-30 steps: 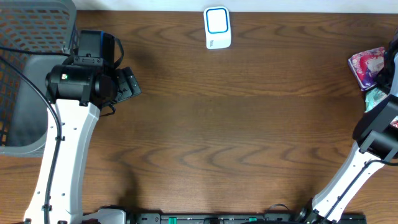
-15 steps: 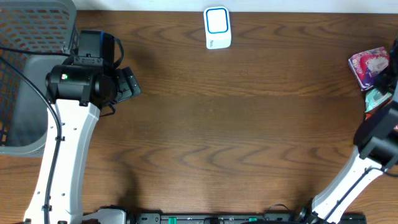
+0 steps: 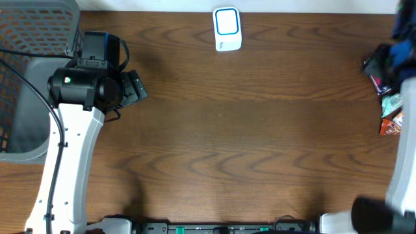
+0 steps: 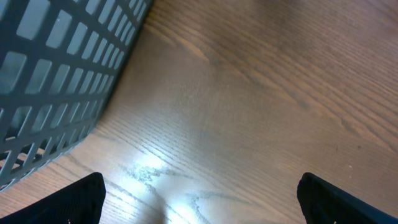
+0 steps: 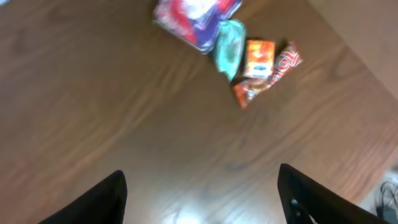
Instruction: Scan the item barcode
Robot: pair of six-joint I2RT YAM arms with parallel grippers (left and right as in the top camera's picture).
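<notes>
Both gape empty: left pincer [image 4: 205, 202] low beside the basket [image 4: 56, 74], right pincer [image 5: 205, 199] high above the snack packets [image 5: 249, 59].

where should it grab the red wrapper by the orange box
Probably the end of the red wrapper that pokes out past the orange box, from above with jaws across its narrow width: it lies flat and slanted, and the box crowds its middle.

White scanner [image 3: 227, 29], blue-rimmed window, flat at far edge centre; four snack packets [image 5: 229, 40] clustered at right edge.
</notes>
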